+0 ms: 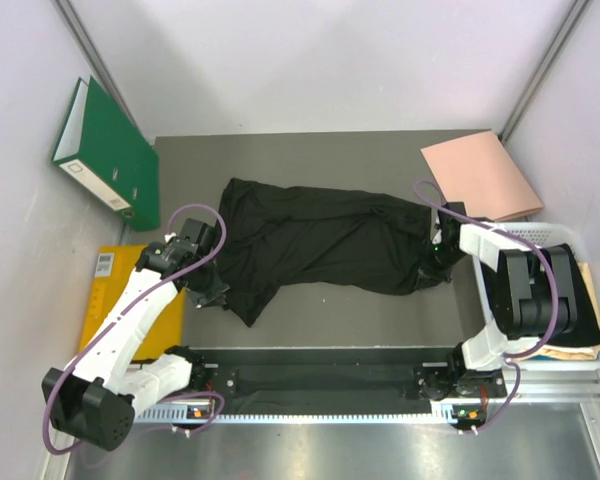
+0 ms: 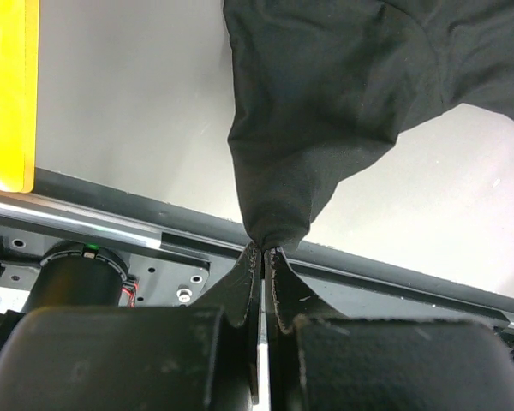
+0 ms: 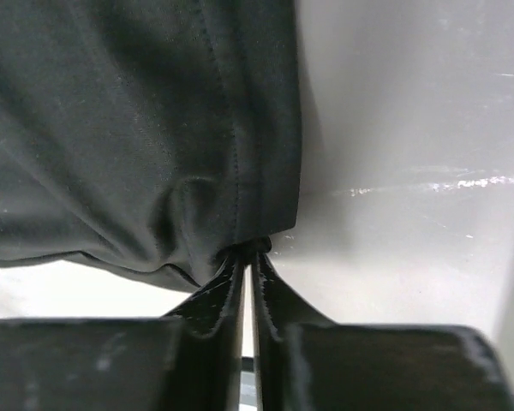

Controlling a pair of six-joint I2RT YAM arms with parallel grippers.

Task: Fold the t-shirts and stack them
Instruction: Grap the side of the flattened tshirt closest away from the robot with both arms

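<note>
Obs: black t-shirt (image 1: 320,240) is lying crumpled lengthwise across the desk (image 1: 380,310). Left hand (image 2: 264,253) is pinching a near-left corner of it; right hand (image 3: 248,247) is clamping the stitched hem at its right end. Fabric is looking thin, limp and light, so it is likely to sag and bunch; hems and corners seem the best holds.

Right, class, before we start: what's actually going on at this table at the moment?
Two robot arms are working on a black t-shirt that lies spread out and rumpled on the dark table. The left gripper is shut on a bunched end at the shirt's near left. The right gripper is pinching its right-hand edge. The shirt is not yet neatly folded.
</note>
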